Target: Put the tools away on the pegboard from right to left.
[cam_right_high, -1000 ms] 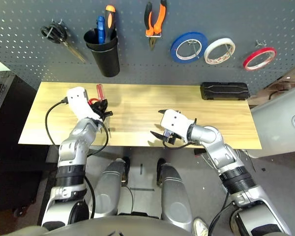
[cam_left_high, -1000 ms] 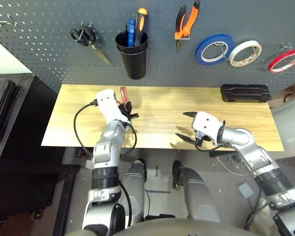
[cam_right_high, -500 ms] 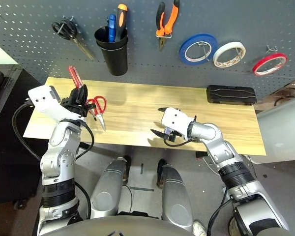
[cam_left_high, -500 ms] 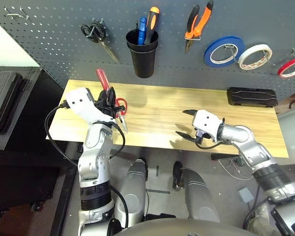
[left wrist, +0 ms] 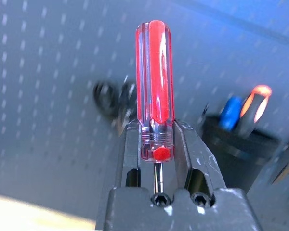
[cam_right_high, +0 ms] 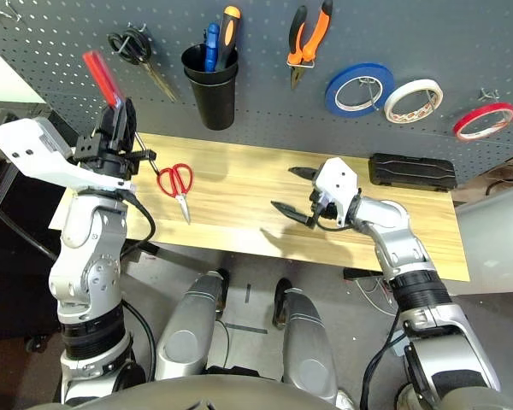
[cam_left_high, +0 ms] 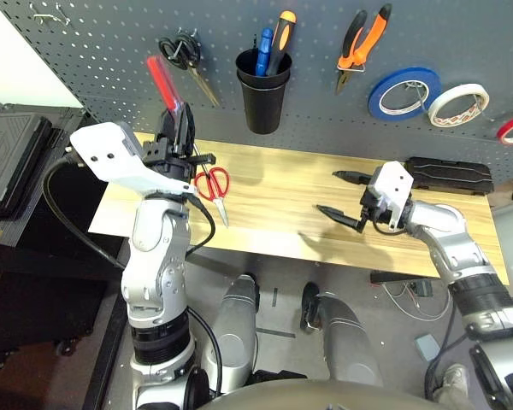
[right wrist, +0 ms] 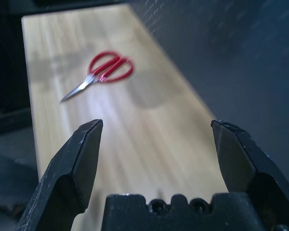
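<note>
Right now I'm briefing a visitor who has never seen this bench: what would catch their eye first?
The left claw is shut on the red-handled screwdriver, held handle-up in front of the pegboard. Beside it, the red-handled scissors lie on the wooden table. The right claw hangs wide open and empty above the table's right half.

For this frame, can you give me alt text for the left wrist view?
The left pincer is shut on a red-handled screwdriver, handle pointing up in front of the grey pegboard. Behind it hang blurred black-handled scissors and a black cup of tools.
</note>
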Controlling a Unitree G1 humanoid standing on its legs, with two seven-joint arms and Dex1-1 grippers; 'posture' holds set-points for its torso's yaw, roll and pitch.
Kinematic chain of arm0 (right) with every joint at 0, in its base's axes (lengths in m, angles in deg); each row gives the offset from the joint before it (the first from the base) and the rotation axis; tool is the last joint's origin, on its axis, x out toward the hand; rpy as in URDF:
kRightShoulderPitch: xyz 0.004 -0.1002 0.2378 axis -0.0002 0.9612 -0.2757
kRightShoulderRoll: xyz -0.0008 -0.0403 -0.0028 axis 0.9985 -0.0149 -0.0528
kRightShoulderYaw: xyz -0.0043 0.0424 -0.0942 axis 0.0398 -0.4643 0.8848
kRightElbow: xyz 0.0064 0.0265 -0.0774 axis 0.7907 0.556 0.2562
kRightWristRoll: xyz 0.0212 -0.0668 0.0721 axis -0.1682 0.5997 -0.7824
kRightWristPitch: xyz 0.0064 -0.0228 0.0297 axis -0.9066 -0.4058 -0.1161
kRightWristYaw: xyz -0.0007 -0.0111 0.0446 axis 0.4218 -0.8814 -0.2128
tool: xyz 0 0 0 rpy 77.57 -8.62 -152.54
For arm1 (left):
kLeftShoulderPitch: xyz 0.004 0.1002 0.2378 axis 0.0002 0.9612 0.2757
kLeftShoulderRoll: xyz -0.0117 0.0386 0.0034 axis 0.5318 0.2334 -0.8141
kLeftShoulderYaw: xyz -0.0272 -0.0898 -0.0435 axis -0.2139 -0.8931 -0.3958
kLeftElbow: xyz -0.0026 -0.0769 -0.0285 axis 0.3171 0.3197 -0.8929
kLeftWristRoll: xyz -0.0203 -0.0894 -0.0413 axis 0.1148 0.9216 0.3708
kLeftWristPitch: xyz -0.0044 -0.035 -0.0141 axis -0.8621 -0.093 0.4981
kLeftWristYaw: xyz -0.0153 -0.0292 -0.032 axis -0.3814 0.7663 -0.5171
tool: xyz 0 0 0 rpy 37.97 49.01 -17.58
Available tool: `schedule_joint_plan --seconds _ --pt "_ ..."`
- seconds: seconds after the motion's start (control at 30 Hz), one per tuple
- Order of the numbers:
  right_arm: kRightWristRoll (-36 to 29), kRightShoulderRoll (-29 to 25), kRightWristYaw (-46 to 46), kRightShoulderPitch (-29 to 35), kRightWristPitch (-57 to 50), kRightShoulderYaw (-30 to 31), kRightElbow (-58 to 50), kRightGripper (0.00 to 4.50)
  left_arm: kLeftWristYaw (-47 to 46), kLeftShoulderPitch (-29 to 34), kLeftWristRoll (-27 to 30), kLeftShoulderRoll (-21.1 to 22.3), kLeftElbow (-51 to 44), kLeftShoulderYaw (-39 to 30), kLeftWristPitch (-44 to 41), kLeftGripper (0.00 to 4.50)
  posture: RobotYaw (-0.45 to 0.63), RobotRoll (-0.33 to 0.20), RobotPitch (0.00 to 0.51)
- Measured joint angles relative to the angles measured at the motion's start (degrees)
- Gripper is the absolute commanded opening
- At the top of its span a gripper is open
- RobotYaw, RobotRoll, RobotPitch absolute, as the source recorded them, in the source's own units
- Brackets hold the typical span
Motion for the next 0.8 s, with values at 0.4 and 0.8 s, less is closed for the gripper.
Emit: schedule_joint_plan --seconds 0.4,0.8 --pt "-6.6 -6.3 -10.2 -6.7 -8.3 -3.9 0.9 4.5 -0.2 -9.2 3.2 2.1 -1.4 0.3 -5.0 0.83 0.32 0.0 0.248" --pt "-10.0 -8.6 -12.0 -15.2 -13.8 -8.4 0.4 4.5 0.9 -15.6 3.8 3.6 5.0 0.0 -3.8 0.83 0.29 0.0 0.238"
